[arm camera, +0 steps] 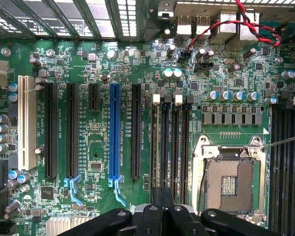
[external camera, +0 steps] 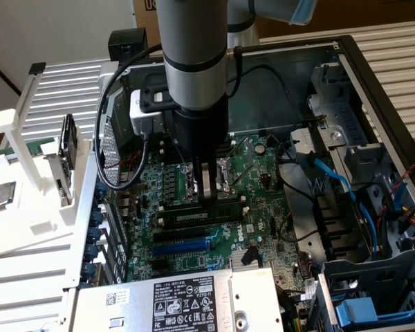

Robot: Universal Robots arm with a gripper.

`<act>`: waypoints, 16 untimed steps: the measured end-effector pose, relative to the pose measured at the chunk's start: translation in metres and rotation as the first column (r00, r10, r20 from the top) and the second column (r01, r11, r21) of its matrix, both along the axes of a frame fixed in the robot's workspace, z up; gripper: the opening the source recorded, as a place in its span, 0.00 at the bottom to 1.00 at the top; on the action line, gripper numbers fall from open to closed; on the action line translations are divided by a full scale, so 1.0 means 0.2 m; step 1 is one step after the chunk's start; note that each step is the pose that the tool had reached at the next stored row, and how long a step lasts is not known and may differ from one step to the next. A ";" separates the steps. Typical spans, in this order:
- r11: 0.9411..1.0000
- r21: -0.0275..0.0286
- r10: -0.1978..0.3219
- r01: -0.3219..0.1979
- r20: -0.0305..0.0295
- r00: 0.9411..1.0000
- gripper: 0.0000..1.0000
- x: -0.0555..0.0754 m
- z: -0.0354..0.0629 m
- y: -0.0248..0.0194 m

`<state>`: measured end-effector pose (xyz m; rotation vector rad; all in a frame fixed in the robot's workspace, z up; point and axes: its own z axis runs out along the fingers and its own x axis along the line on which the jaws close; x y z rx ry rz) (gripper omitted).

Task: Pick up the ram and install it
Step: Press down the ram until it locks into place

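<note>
Closed claw [external camera: 207,197] seemingly presses ram [external camera: 200,216] into slot

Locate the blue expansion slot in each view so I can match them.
Exterior view: blue expansion slot on the motherboard, just nearer the camera than the end effector.
Wrist view: blue expansion slot between black slots.
Shared landmark: the end effector.

The ram [external camera: 206,211], a long thin stick with dark chips and a pale label, stood on edge in a black memory slot [external camera: 194,223] on the motherboard [external camera: 256,207].
</note>
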<state>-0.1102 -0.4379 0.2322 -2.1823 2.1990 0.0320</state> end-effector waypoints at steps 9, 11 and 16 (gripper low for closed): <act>1.000 0.000 0.000 0.000 0.000 1.000 0.10 0.00 -0.004 0.000; 1.000 0.000 0.000 0.000 0.000 1.000 0.10 0.00 -0.004 0.000; 1.000 0.000 0.000 0.000 0.000 1.000 0.10 0.00 -0.004 -0.003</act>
